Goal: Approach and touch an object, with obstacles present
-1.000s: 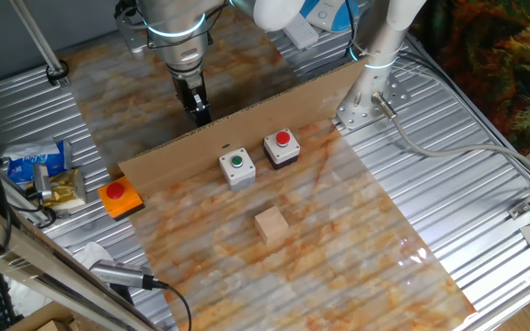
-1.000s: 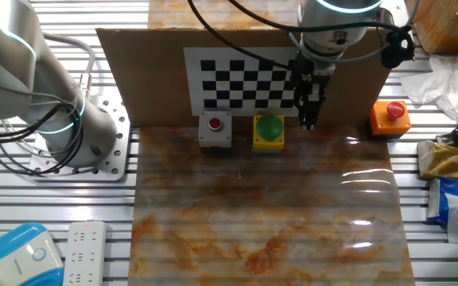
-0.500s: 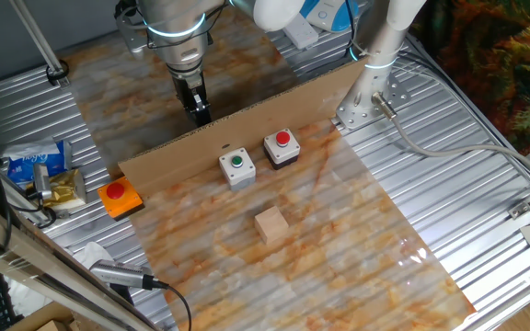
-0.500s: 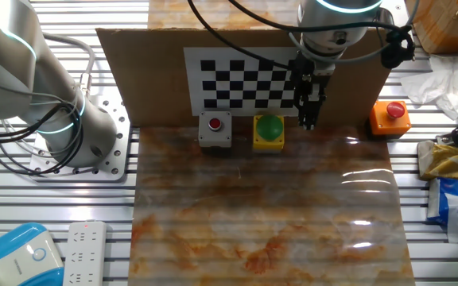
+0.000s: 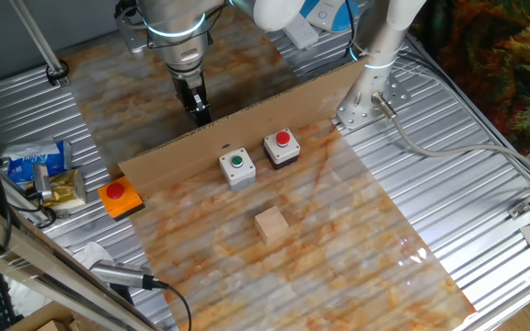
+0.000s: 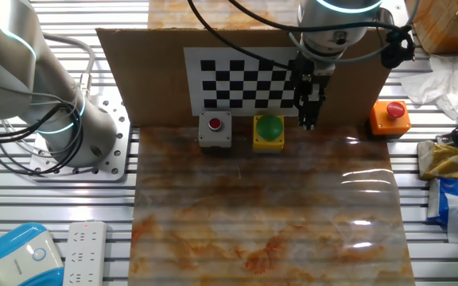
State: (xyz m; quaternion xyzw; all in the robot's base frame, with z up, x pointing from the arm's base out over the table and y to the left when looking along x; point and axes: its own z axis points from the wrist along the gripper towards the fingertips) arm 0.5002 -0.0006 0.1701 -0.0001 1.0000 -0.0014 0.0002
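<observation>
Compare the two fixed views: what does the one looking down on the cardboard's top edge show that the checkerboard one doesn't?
Only the top-edge view: the wooden cube, lying apart from both button boxes. Only the other fixed view: the checkerboard on the cardboard's face and a power strip. Both: the gripper, cardboard strip and orange box; the green-button and red-button boxes are different ones in each view.
</observation>
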